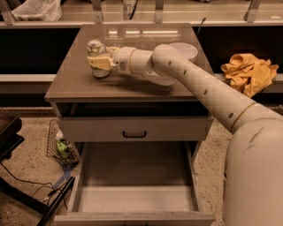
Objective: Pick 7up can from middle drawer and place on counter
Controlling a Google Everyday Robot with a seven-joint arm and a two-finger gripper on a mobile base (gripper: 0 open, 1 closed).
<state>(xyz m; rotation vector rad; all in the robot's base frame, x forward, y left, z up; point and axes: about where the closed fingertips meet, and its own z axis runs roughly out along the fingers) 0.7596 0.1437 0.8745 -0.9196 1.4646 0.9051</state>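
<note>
The 7up can (96, 56) stands upright on the left rear part of the worktop (132, 84), its silver top facing up and its base apparently resting on the glossy surface. The end effector (99, 62) is opening around it. One pale yellow finger (101, 62) crosses the front of the can's body, and another shows just behind the can near its top. The robot's arm (208, 90) reaches in from the lower right and runs diagonally across the worktop to the can.

A white bowl (183, 50) sits on the right rear part of the worktop, well apart from the can, and the arm partly hides it.

Under the worktop there is a dark open slot. Below that is a closed drawer front (132, 128) with a small black handle (134, 133). Lower still, another drawer (132, 198) is pulled out toward the camera, showing its plain flat floor and low side walls.

To the right of the cabinet, a crumpled yellow cloth (250, 73) lies on a ledge. On the speckled floor to the left, a wire basket (59, 145) holds something green. A clear plastic bag (33, 9) rests on the long pale shelf at the upper left.
</note>
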